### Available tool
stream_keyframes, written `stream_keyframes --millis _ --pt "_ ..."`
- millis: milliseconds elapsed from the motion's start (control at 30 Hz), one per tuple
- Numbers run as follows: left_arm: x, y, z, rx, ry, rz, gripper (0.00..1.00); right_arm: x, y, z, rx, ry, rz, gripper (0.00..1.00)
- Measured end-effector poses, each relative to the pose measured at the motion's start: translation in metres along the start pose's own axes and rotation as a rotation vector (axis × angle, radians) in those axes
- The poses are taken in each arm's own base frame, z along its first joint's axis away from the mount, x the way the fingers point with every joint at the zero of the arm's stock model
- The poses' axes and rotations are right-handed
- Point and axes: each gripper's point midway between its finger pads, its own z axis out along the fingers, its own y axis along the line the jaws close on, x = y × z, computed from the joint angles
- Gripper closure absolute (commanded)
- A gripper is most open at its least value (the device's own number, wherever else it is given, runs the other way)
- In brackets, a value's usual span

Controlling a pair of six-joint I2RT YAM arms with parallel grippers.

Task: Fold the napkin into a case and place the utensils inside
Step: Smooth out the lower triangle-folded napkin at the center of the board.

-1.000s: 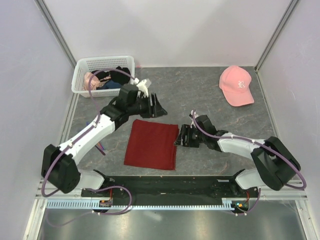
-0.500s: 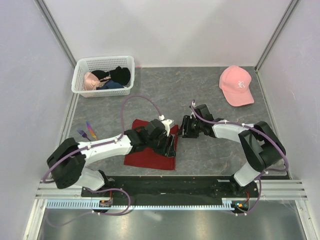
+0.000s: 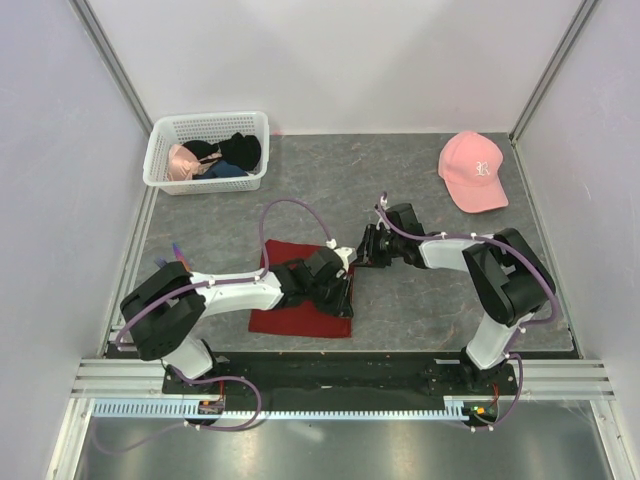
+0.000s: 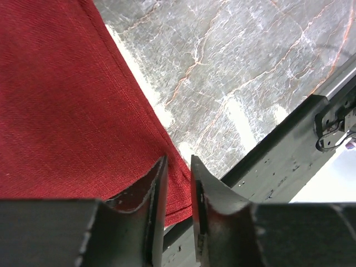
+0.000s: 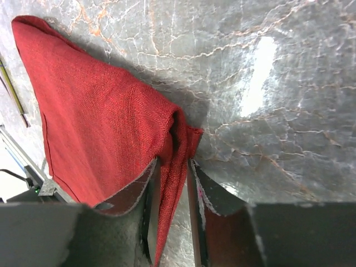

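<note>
Top hides jaws | right wrist: your right gripper (image 5: 172, 167) clamps bunched napkin (image 5: 100, 122) corner | left wrist: left gripper (image 4: 179, 169) near-closed, grip unclear

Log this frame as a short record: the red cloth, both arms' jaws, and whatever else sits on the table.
cloth: dark red napkin, mostly flat on the grey table, not yet folded
right arm: right gripper, jaws pinching a bunched fold at the napkin's far right corner
left arm: left gripper, jaws nearly together over the napkin's right edge near its near corner; grip unclear
far left: white basket holding garments
far right: pink cap, apart from the napkin
</note>
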Motion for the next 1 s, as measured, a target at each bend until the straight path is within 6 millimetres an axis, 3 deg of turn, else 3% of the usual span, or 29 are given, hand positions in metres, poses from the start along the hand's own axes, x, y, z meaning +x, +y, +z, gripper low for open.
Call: stream_keyframes --millis 67,233,300,433,567,767,1000 --pt "0.002 0.0 0.003 0.006 0.006 -0.009 0.75 -0.002 -0.001 0.0 -0.001 -0.003 0.002 0.75" --pt "0.007 0.001 0.011 0.009 0.02 -0.02 0.79 -0.006 -0.008 -0.001 0.022 -0.019 0.002 0.75" --pt "0.01 0.002 0.015 0.011 0.033 -0.028 0.79 -0.009 -0.011 -0.002 0.027 -0.024 0.001 0.72" --pt "0.014 0.002 0.018 0.022 0.045 -0.044 0.78 -0.015 -0.013 -0.006 0.033 -0.033 -0.013 0.56" --pt "0.015 0.001 0.013 0.03 0.036 -0.056 0.72 -0.016 -0.009 -0.014 0.03 -0.033 -0.029 0.43" --pt "0.003 -0.013 -0.003 0.069 -0.012 -0.069 0.7 -0.023 0.002 -0.016 -0.003 -0.036 -0.038 0.41" --pt "0.005 -0.013 -0.005 0.063 -0.005 -0.078 0.74 -0.02 0.002 -0.012 -0.017 -0.027 -0.019 0.39"
